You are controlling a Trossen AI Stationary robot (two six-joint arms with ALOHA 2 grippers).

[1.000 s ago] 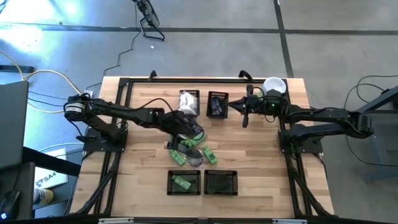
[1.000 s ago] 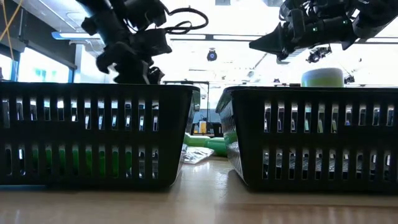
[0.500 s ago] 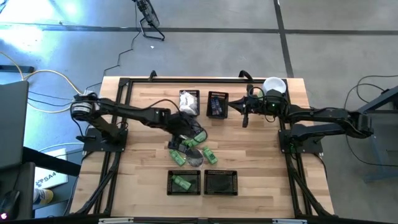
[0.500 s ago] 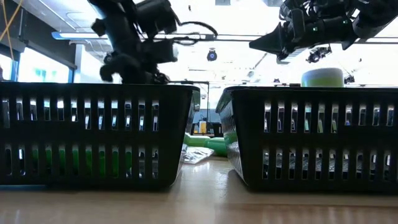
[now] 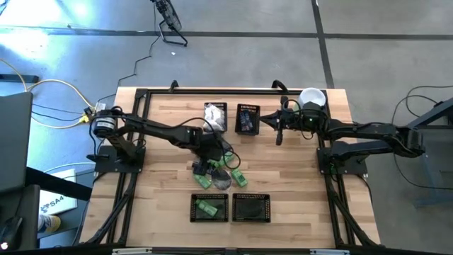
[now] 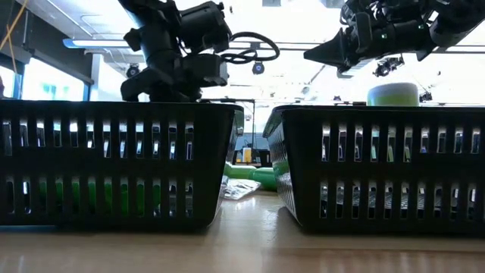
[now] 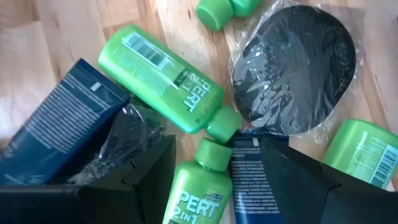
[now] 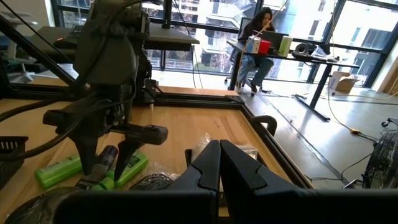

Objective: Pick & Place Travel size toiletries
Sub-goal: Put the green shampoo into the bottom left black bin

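Left gripper (image 7: pixel 214 186), fingers spread, straddles a bright green plastic bottle (image 7: pixel 198 190) amid crowded toiletries at desk (image 5: pixel 297 177) centre; right gripper (image 5: pixel 265 121), fingers closed, hovers far right.

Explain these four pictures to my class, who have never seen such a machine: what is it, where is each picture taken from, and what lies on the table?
It is a robot with two dark arms at a wooden table. One picture looks straight down, one looks level across the tabletop, and one camera rides on each wrist.

The left gripper hangs open over a pile of travel toiletries: green Pert bottles, a dark blue tube and a dark disc in clear wrap. It holds nothing.

The right gripper waits shut and empty near the table's far edge, beside a pale-green cylinder with a white lid.

Four black mesh baskets stand on the table; the near left one already holds a green bottle.
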